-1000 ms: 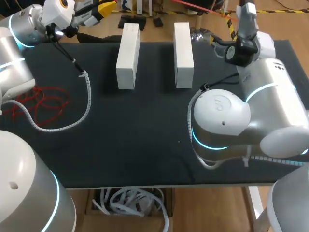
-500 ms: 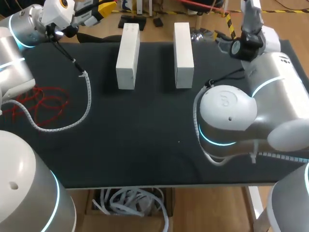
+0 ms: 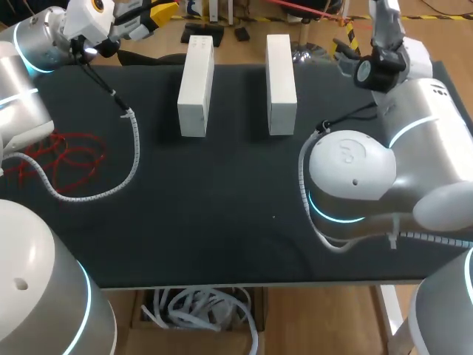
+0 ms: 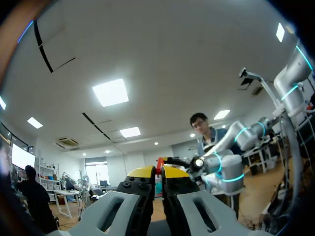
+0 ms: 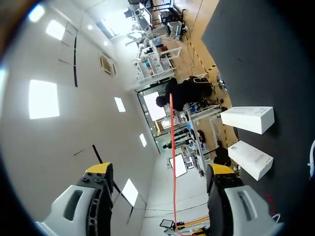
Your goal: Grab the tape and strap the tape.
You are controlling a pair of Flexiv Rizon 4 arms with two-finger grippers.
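Note:
A thin red tape runs taut past the far edge of the black table; in the head view a stretch of the tape shows at the back. My left gripper sits at the far left corner. In the left wrist view this gripper has its yellow tips shut, with a bit of red tape pinched between them. My right gripper stands open with the tape passing between its fingers, touching neither. In the head view the right gripper is at the back right of the table, in plain view.
Two white boxes stand side by side at the table's back middle. A red tangle of cord lies at the left. A white spiral-wrapped cable hangs from my left arm and trails over the table.
My right arm's wrist has swung toward the table's far right edge, carrying its gripper further back. The left arm has stayed put.

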